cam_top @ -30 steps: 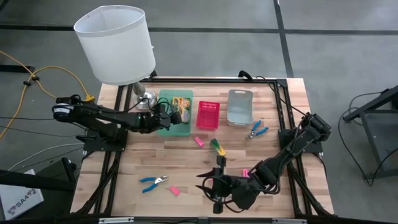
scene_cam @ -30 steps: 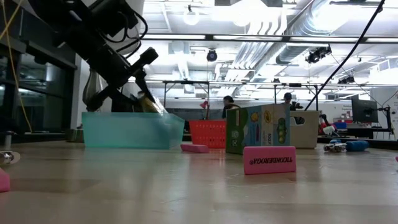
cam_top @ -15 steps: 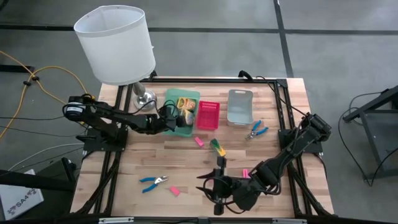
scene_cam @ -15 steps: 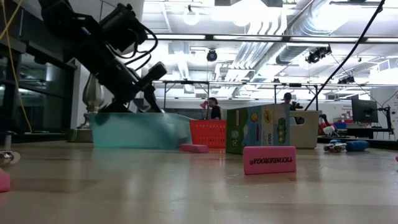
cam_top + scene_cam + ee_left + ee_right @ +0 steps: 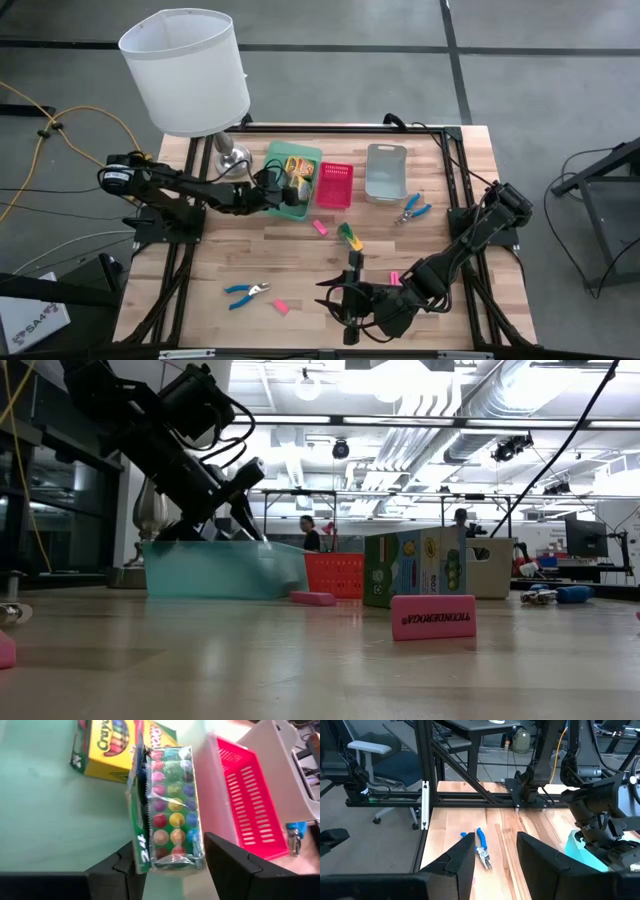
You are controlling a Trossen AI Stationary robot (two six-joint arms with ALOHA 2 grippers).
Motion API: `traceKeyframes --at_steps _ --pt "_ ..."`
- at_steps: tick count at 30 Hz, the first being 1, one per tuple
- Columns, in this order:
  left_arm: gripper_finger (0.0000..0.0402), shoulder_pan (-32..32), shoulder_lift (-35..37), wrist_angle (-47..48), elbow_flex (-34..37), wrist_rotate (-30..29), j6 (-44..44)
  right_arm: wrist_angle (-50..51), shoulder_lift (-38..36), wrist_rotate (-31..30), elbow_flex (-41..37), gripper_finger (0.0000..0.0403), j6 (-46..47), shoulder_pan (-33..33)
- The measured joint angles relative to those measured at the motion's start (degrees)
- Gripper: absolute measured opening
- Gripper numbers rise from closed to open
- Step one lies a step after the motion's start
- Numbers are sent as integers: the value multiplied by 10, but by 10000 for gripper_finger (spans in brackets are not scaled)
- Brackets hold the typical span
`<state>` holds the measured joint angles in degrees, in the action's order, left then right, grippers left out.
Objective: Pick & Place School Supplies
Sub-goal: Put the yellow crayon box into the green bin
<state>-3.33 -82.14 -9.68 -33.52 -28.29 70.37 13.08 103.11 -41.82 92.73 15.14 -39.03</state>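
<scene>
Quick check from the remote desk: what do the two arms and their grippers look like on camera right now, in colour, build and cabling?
Both arms are black, built of jointed segments. The left gripper has two broad, flat, matte black fingers with angular stepped edges. The right gripper has the same dark wedge-shaped fingers. In the low view, loose black cables loop along the left arm's wrist housing. From above, its elbow joint shows a pale round label.

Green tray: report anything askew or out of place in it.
In the green tray, one crayon box stands on edge between the left gripper's open fingers, while another crayon box lies flat behind it. Nothing looks spilled or damaged.
</scene>
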Motion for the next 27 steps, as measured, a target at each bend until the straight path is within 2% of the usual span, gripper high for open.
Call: traceKeyframes --at_steps 21,27 --pt "182 24 17 50 0 5 42 0 0 2 0 137 0 0" --pt "182 23 17 57 0 43 63 0 0 3 0 137 3 0"
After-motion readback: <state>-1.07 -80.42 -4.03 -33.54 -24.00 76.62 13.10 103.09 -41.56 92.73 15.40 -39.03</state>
